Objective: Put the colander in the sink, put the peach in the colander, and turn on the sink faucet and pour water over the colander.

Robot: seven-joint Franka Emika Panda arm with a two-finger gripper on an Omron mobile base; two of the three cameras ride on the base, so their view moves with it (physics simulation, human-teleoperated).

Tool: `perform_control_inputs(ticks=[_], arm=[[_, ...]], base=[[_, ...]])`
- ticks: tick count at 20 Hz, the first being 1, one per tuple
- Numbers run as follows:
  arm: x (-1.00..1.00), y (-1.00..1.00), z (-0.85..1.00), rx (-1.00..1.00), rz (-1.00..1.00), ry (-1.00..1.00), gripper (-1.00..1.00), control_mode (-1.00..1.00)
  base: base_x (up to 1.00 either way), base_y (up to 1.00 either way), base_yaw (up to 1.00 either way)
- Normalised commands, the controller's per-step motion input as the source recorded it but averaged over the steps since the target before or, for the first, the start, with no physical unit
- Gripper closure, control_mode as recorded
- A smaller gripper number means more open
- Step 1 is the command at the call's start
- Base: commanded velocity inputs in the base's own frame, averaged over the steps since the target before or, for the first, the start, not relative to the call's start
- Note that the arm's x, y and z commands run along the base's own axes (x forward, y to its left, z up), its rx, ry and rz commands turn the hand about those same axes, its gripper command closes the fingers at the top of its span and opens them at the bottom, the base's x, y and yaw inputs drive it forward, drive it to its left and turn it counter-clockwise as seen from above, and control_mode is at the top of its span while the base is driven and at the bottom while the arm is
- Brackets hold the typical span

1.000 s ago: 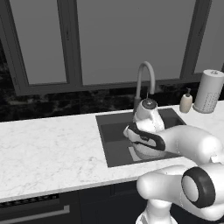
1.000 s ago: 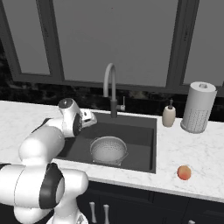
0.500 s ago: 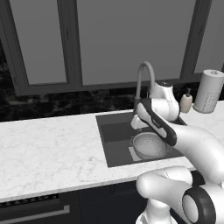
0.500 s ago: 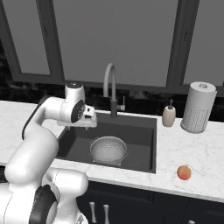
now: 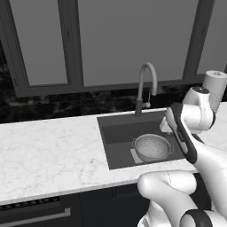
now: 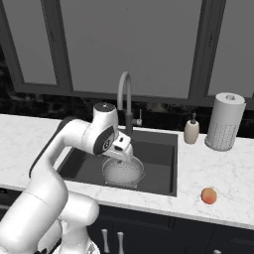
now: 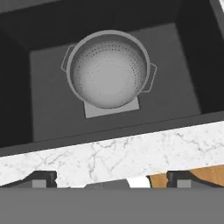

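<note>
On the counter right of the sink, the peach is sitting alone, well apart from the colander resting over the drain plate. Your gripper is hovering above the basin with jaws standing wide apart, holding nothing. You are likely facing a light, round, easily bruised fruit, so take it across its middle. Nearby, 1 soap bottle and 1 paper roll are standing behind it, likely clear of your path.

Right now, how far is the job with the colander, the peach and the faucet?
Done: the colander sits in the sink, over the drain plate. In hand: nothing; the gripper is open and empty above the sink's front edge. Left: the peach lies on the counter right of the sink, and no water runs from the faucet.
</note>
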Motion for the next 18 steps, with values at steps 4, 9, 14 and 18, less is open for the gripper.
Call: perform_control_inputs(ticks=[4, 9, 14, 18], arm=[[-0.44, -1.0, 0.0, 0.03, -0.28, -0.03, -1.0, -1.0], [-0.16, -1.0, 0.0, 0.01, -0.25, 0.01, -1.0, -1.0], [-0.03, -1.0, 0.0, 0.0, -0.18, 0.11, -1.0, -1.0], [-0.04, -1.0, -0.03, 0.0, -0.19, 0.05, -1.0, -1.0]], base=[[0.0, 0.0, 0.0], [0.0, 0.0, 0.0], [0.0, 0.0, 0.0], [0.0, 0.0, 0.0]])
